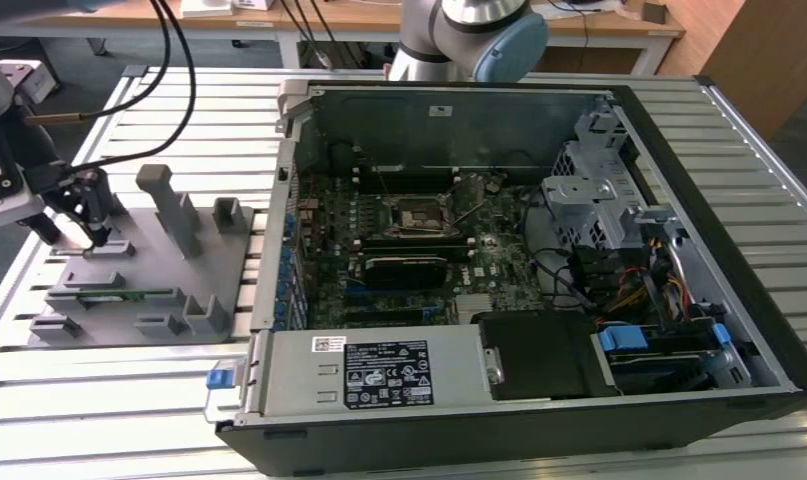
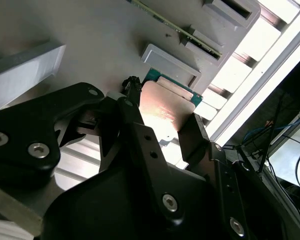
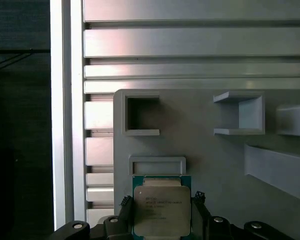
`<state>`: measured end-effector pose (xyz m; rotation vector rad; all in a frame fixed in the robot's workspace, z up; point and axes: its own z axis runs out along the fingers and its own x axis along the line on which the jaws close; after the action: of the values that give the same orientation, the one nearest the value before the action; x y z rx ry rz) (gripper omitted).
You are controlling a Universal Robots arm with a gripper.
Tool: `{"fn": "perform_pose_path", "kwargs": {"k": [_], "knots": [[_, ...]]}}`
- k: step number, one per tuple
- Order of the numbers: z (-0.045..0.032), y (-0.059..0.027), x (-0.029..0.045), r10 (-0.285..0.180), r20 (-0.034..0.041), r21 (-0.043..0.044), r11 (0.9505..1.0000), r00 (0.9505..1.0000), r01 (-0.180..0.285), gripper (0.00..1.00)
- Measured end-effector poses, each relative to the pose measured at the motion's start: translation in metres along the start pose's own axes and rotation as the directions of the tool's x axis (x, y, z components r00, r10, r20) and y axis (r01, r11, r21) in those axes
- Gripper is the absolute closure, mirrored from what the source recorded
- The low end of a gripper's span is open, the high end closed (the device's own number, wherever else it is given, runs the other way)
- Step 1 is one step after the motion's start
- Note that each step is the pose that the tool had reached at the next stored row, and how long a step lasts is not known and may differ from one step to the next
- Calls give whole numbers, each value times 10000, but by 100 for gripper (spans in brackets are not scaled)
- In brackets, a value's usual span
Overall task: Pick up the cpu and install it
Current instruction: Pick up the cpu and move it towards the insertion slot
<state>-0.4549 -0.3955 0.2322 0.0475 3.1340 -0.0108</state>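
Exterior view: even, soft overhead light. Table [image 1: 110,420] slats bright; computer case [image 1: 443,125] interior dimmer, deepest shadow at exterior view's right.
Second wrist view: table slats blown out white, strong backlight. End effector [image 2: 162,111] near-black, soft close to lens. Cpu [image 2: 165,100] lid carries warm pinkish glare.
First wrist view: flat light, crisp focus, dark band beyond table edge, faint sheen on slats.

Slatted metal table [image 1: 110,400] before a wooden desk [image 1: 363,20]

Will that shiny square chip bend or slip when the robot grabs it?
Probably stiff: the cpu has a metal top and sits flat in the gripper. Likely light, since it is thin. It might slip, as only narrow fingertips pinch its smooth edges.
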Motion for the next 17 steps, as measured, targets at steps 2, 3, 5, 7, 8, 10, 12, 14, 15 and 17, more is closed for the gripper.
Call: {"fn": "perform_pose_path", "kwargs": {"k": [2, 3, 5, 7, 8, 10, 12, 14, 15, 17], "knots": [[-6, 1, 0, -1, 0, 0, 10000, 10000, 1, 46], [-10, 2, 0, -1, -1, 1, 10000, 10000, 1, 46], [-21, 3, 0, -1, -3, 2, 10000, 10000, 1, 46], [-36, 5, 0, 0, -1, 1, 10000, 10000, 0, 46], [-43, 6, 0, -1, 0, 0, 10000, 10000, 1, 46], [-59, 8, 0, -1, 0, 1, 10000, 10000, 1, 46], [-75, 9, 0, -1, 0, 1, 10000, 10000, 1, 46], [-91, 10, 0, -1, 0, 1, 10000, 10000, 1, 46], [-100, 11, 0, 0, 0, 1, 10000, 10000, 0, 46], [-115, 11, 0, -1, 0, 1, 10000, 10000, 1, 46]]}}
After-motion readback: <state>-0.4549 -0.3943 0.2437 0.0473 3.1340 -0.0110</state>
